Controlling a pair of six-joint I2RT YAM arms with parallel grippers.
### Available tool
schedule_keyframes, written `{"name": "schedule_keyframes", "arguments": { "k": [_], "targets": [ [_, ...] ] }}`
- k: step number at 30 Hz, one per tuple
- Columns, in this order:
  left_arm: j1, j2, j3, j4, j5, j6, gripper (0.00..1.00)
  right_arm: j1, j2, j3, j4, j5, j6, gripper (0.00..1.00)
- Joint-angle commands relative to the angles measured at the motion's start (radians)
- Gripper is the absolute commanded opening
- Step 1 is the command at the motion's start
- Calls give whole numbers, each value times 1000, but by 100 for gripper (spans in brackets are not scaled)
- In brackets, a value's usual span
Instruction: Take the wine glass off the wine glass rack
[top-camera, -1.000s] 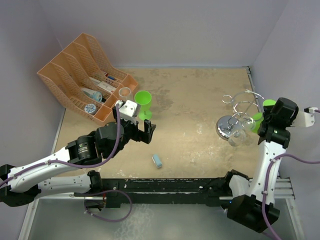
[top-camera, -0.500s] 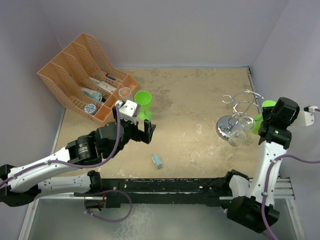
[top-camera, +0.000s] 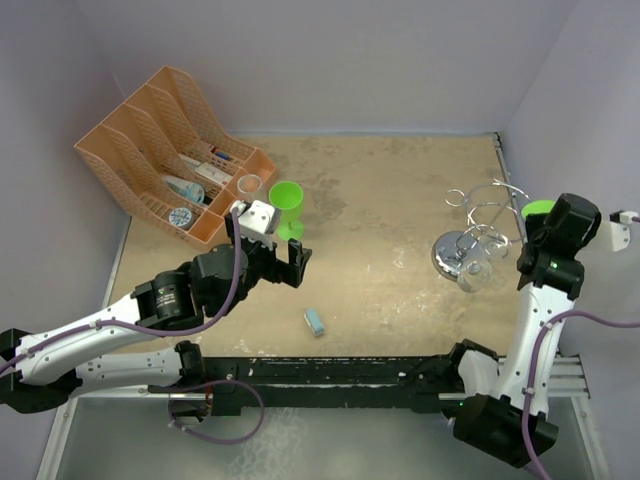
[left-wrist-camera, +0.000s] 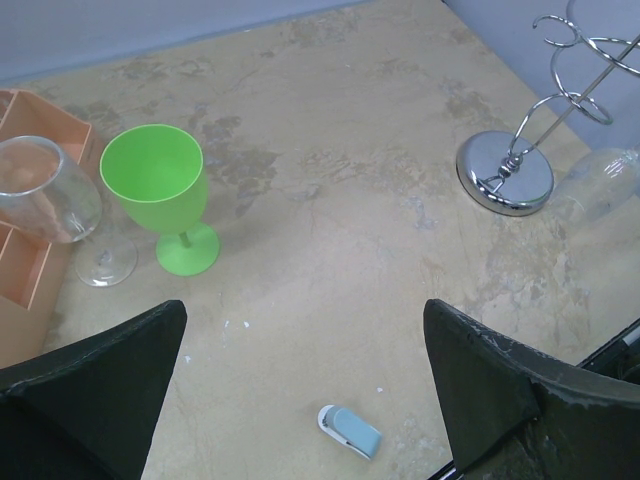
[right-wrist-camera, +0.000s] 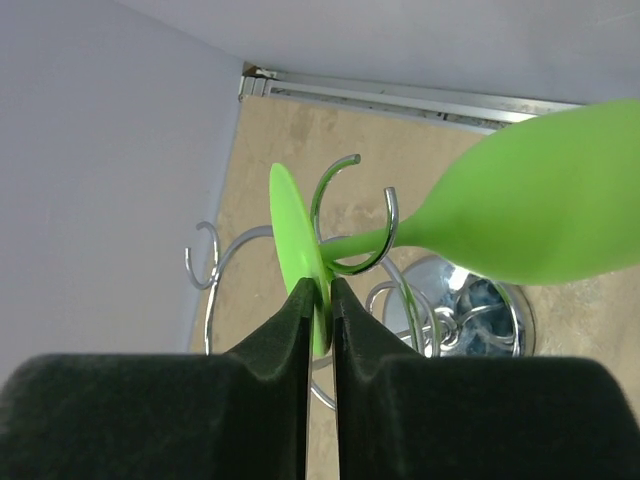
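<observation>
The bright green wine glass (right-wrist-camera: 540, 200) hangs by its stem in a hook of the shiny chrome wire rack (left-wrist-camera: 505, 175), at the right of the top view. The right end effector (right-wrist-camera: 320, 295) pinches its flat foot. The left end effector (left-wrist-camera: 303, 320) gapes wide over the sandy desk (top-camera: 380, 190). Upper left, the labels in the orange plastic file organizer (top-camera: 150, 130) are too small to read.

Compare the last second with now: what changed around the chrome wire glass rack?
The right gripper closed onto the thin foot of the green plastic wine glass hanging in the shiny chrome wire rack. The left gripper stayed open and hovering; nothing else moved.
</observation>
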Motion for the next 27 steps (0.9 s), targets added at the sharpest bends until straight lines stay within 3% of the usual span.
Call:
{"name": "schedule_keyframes", "arguments": {
  "k": [1, 7, 27],
  "targets": [
    [-2, -17, 2, 21, -19, 23, 100, -3, -20, 38, -18, 29, 14, 9],
    [-3, -21, 1, 19, -22, 23, 100, -3, -30, 35, -20, 27, 47, 0],
    [-4, -16, 0, 17, -28, 24, 100, -3, -92, 23, 53, 12, 145, 0]
  ]
}}
